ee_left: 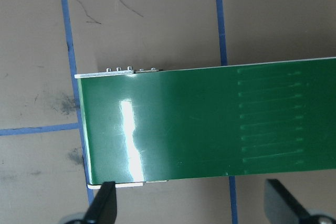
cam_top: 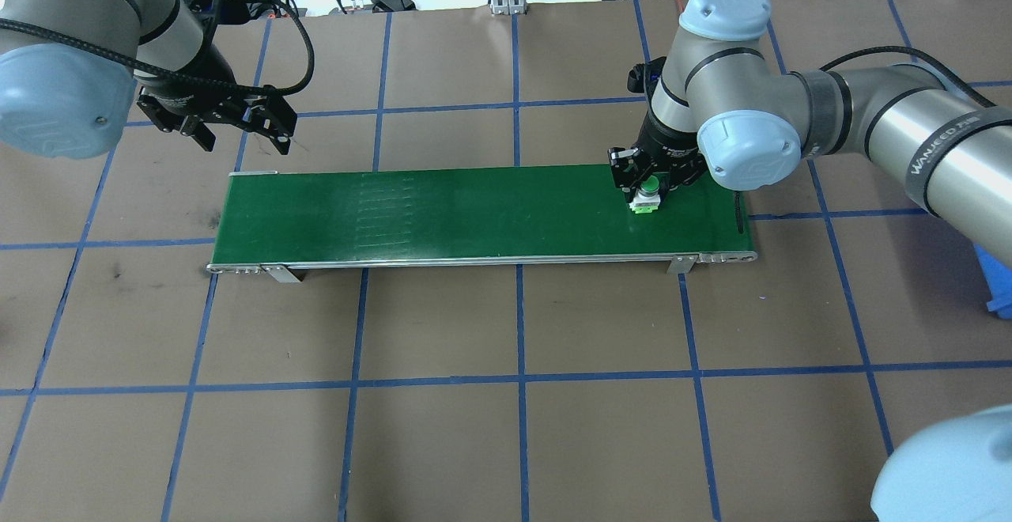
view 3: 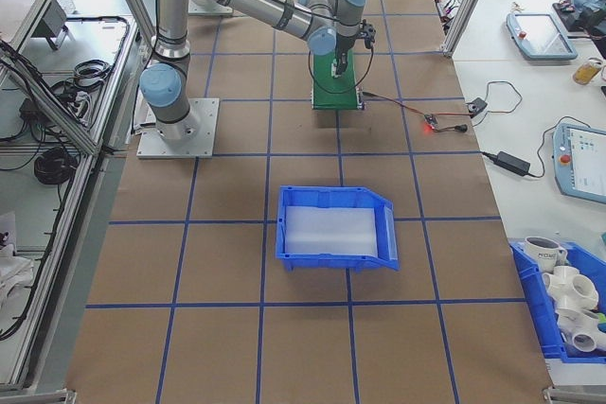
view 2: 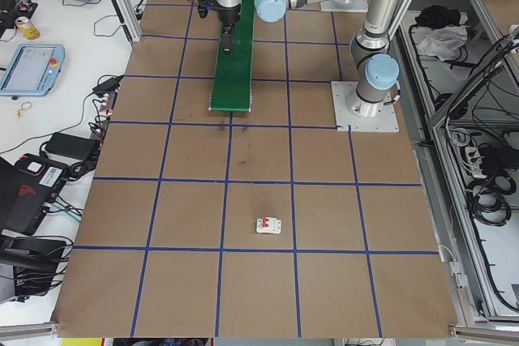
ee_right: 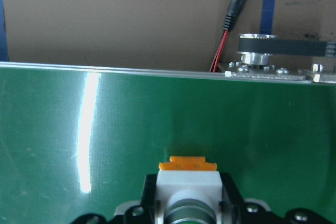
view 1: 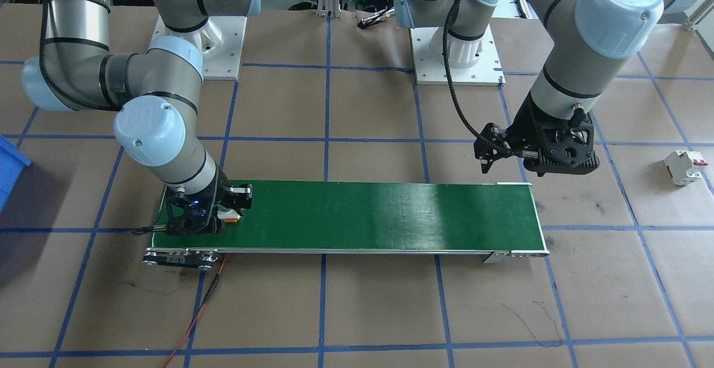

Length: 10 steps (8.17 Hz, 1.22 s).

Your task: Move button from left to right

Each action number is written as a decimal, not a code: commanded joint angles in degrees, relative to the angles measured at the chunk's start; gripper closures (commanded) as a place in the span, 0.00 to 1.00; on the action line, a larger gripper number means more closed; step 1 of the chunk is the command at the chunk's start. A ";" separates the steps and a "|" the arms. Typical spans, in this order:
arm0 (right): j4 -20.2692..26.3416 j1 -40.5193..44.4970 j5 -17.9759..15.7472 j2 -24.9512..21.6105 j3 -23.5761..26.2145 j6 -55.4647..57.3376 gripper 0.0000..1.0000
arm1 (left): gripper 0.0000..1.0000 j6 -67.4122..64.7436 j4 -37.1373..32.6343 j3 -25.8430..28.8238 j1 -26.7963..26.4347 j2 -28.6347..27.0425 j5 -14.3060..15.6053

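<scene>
Conveyor belt, green and glossy, is lying lengthwise across the brown paper-covered table with its blue tape grid. At the belt's end on the robot's right, the right gripper is standing low over the surface with its jaws closed against the sides of the button. The overhead view is showing the button's round green cap facing up between the dark fingers. In the right wrist view the button is sitting squarely between the jaws, its white body topped by the orange base edge, with green belt all around it. Whether the button is touching the belt or hanging just above it cannot be told.

The left gripper is hovering above bare table just behind the belt's opposite end. Its jaws are spread wide and holding nothing; in the left wrist view both fingertips are showing apart at the lower edge, with the belt's end visible between and beyond them.

A white circuit breaker with a red lever is lying on the table well apart from the belt, out past the left arm. A blue bin is sitting on the table beyond the right arm's end.
</scene>
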 commanded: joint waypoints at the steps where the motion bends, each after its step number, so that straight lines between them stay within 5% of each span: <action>1: 1.09 -0.61 -1.63 -0.47 -1.17 -2.76 0.93 | 0.00 0.00 0.00 0.28 -0.09 -0.01 -0.01; 2: 1.62 -2.27 -5.47 -0.82 -3.44 -5.12 0.93 | 0.00 0.08 0.00 -0.07 0.00 -0.01 -0.01; 5: 9.61 -14.45 -6.21 -2.75 -10.13 -26.15 0.93 | 0.00 0.00 0.00 -0.07 -0.26 -0.09 -0.27; 10: 6.22 -37.30 -9.73 -3.81 -10.23 -79.85 0.94 | 0.00 0.08 0.00 0.37 0.00 -0.27 0.08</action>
